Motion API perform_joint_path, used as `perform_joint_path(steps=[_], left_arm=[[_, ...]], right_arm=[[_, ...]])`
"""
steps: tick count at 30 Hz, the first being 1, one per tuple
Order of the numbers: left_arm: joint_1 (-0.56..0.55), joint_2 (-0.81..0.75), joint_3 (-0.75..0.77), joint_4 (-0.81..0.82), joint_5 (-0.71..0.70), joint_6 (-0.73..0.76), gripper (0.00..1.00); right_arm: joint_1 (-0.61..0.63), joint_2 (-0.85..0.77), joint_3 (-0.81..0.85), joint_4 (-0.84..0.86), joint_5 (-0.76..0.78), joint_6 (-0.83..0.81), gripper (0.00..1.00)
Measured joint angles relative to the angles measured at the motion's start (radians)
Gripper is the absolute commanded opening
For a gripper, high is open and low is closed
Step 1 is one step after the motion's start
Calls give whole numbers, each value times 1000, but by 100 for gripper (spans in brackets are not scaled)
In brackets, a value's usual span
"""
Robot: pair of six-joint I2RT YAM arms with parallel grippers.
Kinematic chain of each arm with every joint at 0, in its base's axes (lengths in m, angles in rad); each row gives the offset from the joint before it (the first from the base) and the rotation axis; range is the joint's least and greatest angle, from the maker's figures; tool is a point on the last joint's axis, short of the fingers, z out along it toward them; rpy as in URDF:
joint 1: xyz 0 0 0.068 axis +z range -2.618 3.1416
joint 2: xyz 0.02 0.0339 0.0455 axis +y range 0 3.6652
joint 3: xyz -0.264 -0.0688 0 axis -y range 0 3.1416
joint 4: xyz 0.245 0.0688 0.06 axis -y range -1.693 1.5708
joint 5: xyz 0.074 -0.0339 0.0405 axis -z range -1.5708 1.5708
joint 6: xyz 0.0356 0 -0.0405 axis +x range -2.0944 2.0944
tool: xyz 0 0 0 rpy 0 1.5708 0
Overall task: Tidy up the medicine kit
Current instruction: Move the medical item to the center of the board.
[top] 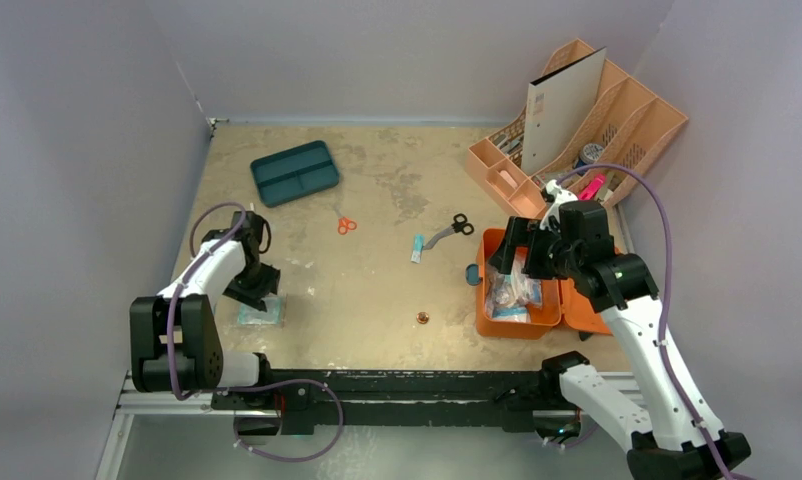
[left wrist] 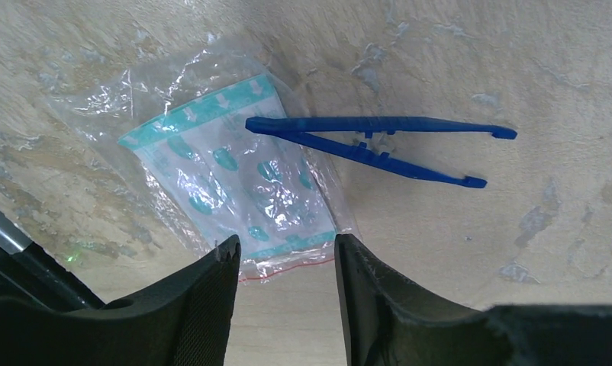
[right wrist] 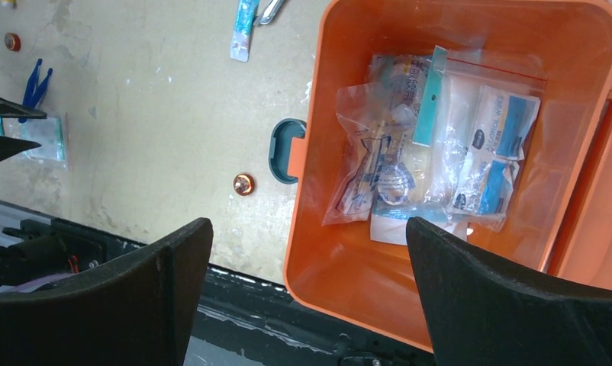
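Note:
The medicine kit (top: 518, 329) is an open orange case at the right front, with clear bags of sachets (right wrist: 440, 145) inside; its rim (right wrist: 312, 137) shows in the right wrist view. My right gripper (top: 522, 262) hovers over it, open (right wrist: 307, 223) and holding nothing. At the left, my left gripper (top: 260, 300) is low over a clear bag with a teal-printed packet (left wrist: 234, 175). Its jaws (left wrist: 285, 252) stand apart, with the bag's red-lined edge just between the tips. Blue plastic tweezers (left wrist: 379, 141) lie across the bag's far corner.
A dark teal tray (top: 295, 172) sits at the back left and a peach desk organizer (top: 577, 130) at the back right. Small orange scissors (top: 347, 225), black-handled shears (top: 452, 230), a blue packet (top: 417, 248) and a copper disc (top: 422, 318) lie mid-table.

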Motion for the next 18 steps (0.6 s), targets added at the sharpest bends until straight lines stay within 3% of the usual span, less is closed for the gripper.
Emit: perform_joint_path(steps=[6, 11, 18], left_arm=[[0, 2, -35, 26, 47, -1, 38], [0, 2, -66, 63, 99, -3, 27], [0, 12, -92, 116, 172, 23, 25]], right_arm=[[0, 29, 2, 8, -17, -3, 99], [0, 32, 8, 9, -20, -9, 99], [0, 34, 18, 1, -19, -18, 99]])
